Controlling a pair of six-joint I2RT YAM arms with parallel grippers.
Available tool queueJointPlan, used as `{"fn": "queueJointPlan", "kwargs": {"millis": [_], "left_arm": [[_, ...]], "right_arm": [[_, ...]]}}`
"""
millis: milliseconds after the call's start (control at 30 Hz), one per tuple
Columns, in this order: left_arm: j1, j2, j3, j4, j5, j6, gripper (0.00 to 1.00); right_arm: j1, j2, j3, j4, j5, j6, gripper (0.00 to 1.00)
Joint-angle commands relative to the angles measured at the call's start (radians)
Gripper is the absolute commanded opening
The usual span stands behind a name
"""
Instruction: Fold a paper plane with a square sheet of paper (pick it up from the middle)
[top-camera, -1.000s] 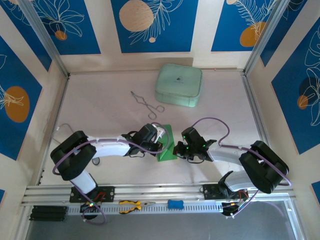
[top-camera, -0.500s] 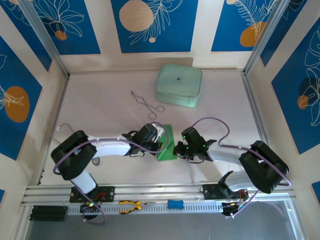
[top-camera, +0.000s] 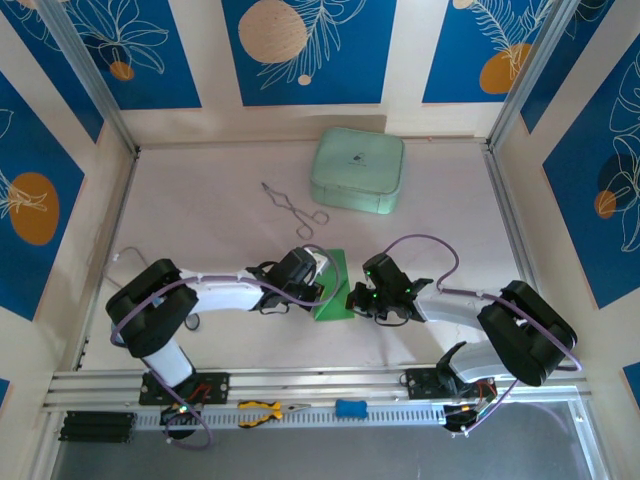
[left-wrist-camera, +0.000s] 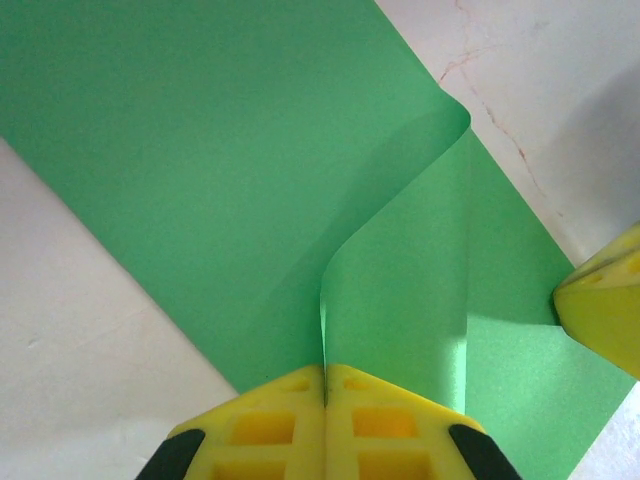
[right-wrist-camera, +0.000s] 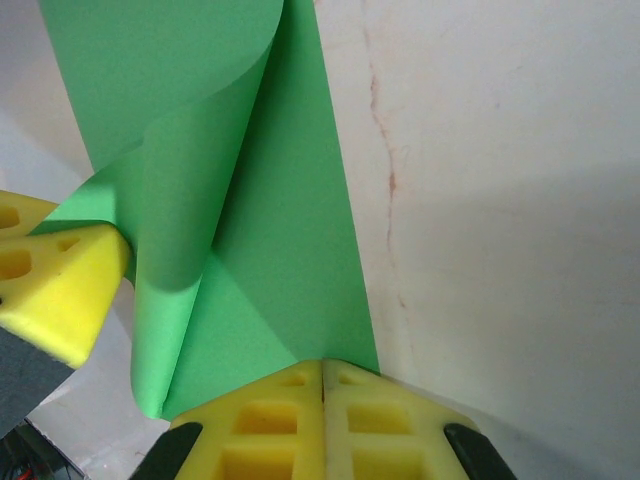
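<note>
Folding looks barely begun: the green sheet of paper (top-camera: 333, 288) lies mid-tabletop (top-camera: 200, 230), one uncreased flap pinched in the closed left claw (left-wrist-camera: 325, 385), the closed right claw (right-wrist-camera: 322, 375) at its edge.

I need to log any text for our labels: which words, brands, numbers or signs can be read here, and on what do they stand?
No text here can be read.
On the mint-green case: a small dark mark on the lid, too small to read.
On the square sheet of paper: plain green, no print.
On the wall panels: leaf and circle patterns, no words.
</note>
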Motion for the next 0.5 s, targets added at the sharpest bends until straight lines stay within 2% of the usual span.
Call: {"fn": "queueJointPlan", "kwargs": {"millis": [0,467], "left_arm": [[0.015,0.012,0.016,-0.021,-0.012,0.009,0.02],[0.015,0.037,-0.011,-0.006,0.034,-0.047,0.0]], "right_arm": [[-0.005,0.022,-0.001,-0.082,-0.004,-0.018,0.0],[-0.008,-0.064,0.034,-0.092,-0.104,-0.072,0.0]]}}
